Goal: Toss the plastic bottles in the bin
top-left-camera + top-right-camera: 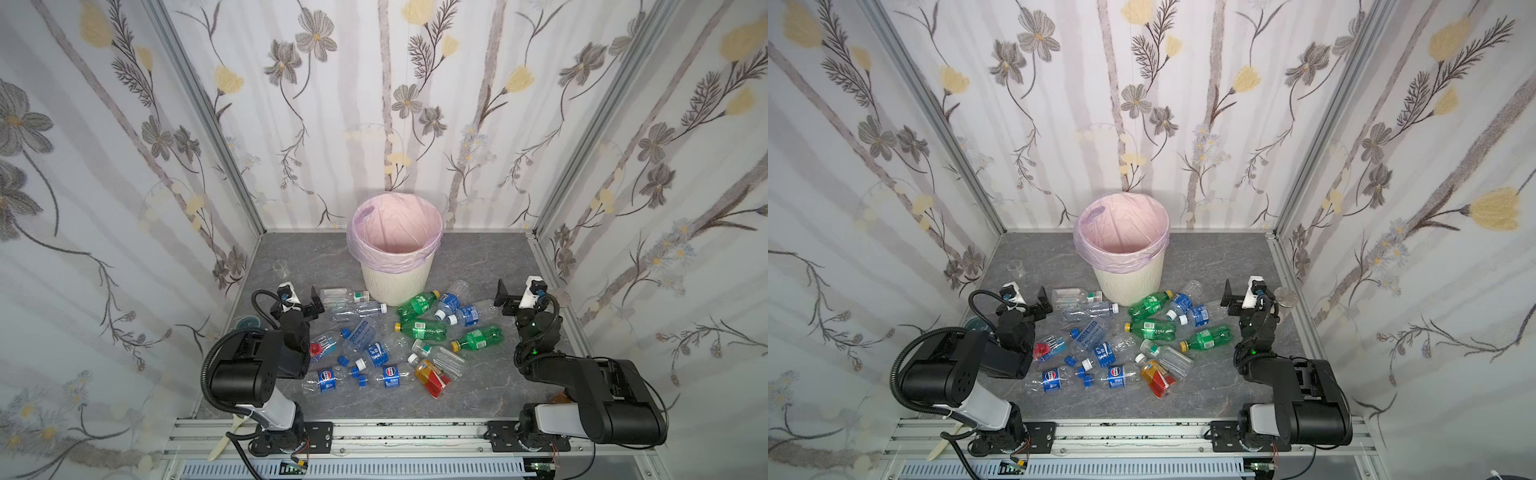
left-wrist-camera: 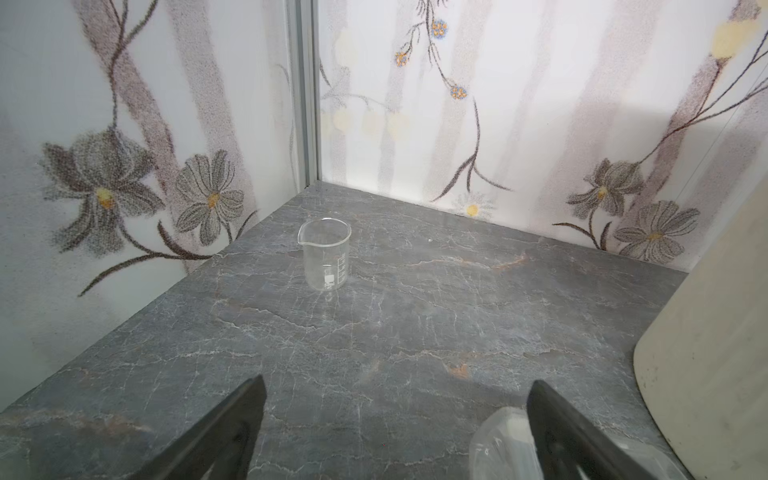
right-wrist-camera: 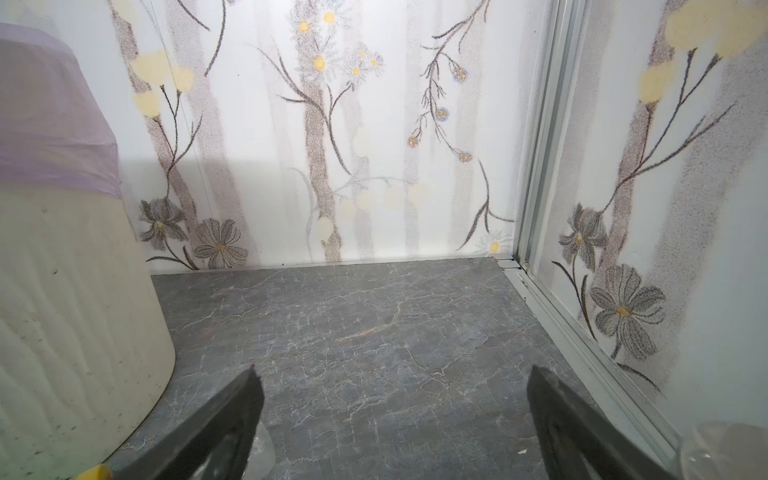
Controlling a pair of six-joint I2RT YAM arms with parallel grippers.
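As I read it, you are at the very start. The bin (image 1: 395,289) stands far centre on the table (image 1: 482,390), and down its mouth you see only the pink bag (image 1: 392,232) that lines it, with no bottle inside. All the bottles (image 1: 422,329) lie on their sides in a loose heap on the near side of the bin, spreading from the centre toward the left arm. The farthest few lie just beside the bin's base. You have about fifteen to move, so the whole job is left to do. They look empty, and most have their caps on.

Your left gripper (image 1: 316,304) hangs with its jaws wide apart and holds nothing. It is at the left edge of the heap, just beside a clear bottle (image 1: 343,296). Your right gripper (image 1: 505,300) is also spread wide and empty, at the right edge of the heap, right of the bin.

The other containers are not yours to bin. A glass beaker (image 1: 281,269) stands upright and empty at far left, well apart from the heap. A grey-blue cup (image 1: 248,322) sits left of the left arm, half hidden, and you cannot tell what is in it.
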